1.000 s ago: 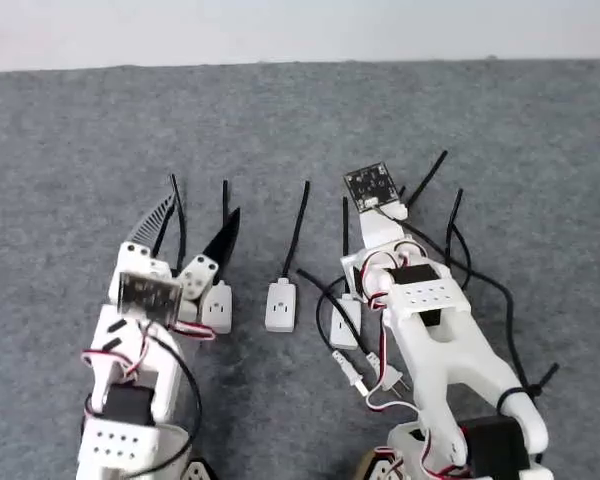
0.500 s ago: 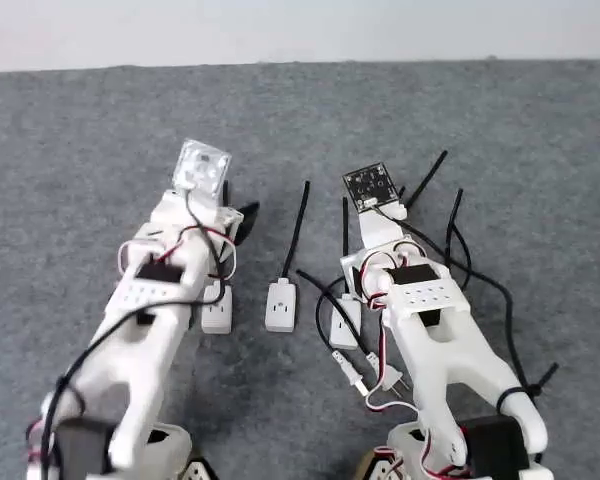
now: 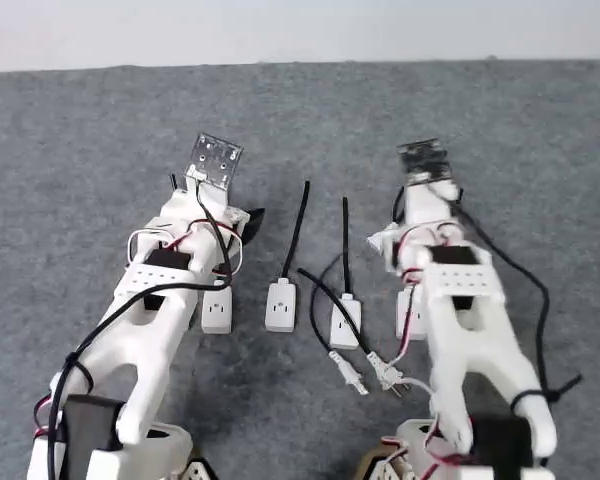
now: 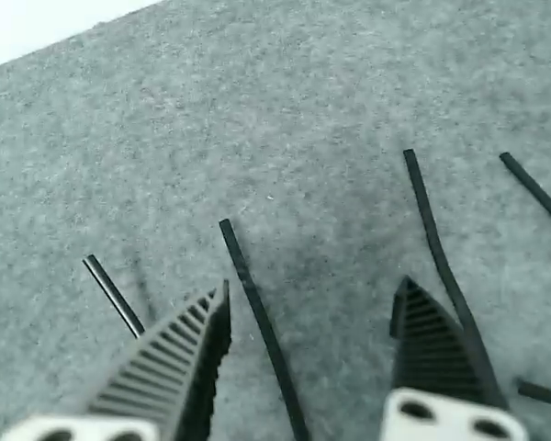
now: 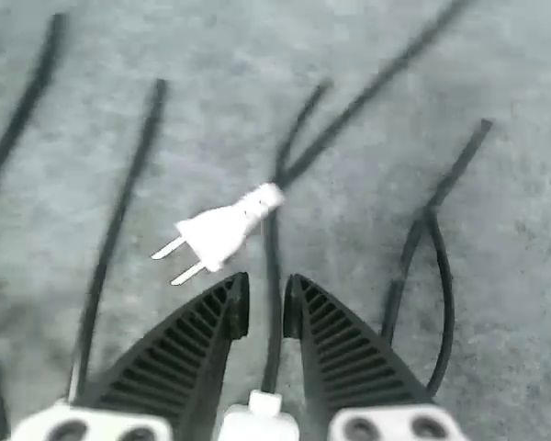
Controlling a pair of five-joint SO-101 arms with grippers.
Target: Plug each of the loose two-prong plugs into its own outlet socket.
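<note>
Several white outlet sockets lie in a row on the grey mat, among them one (image 3: 216,315) beside my left arm (image 3: 165,300), one (image 3: 280,305) in the middle and one (image 3: 345,324) right of it. Two loose two-prong plugs (image 3: 349,376) (image 3: 390,373) lie near the right arm (image 3: 460,300). My left gripper (image 4: 314,292) hangs open over black cord ends (image 4: 257,312). My right gripper (image 5: 264,285) is shut to a narrow slit above a black cord (image 5: 274,248), with a third white plug (image 5: 216,236) just beyond its tips.
Black cord stubs (image 3: 298,225) run from the sockets toward the far side of the mat. More black cords (image 5: 436,248) curl beside the right gripper. The mat's far edge meets a white wall (image 3: 300,30).
My left arm has unfolded and stretched forward over the leftmost socket's cord. The right arm has swung to the right, uncovering the third socket.
</note>
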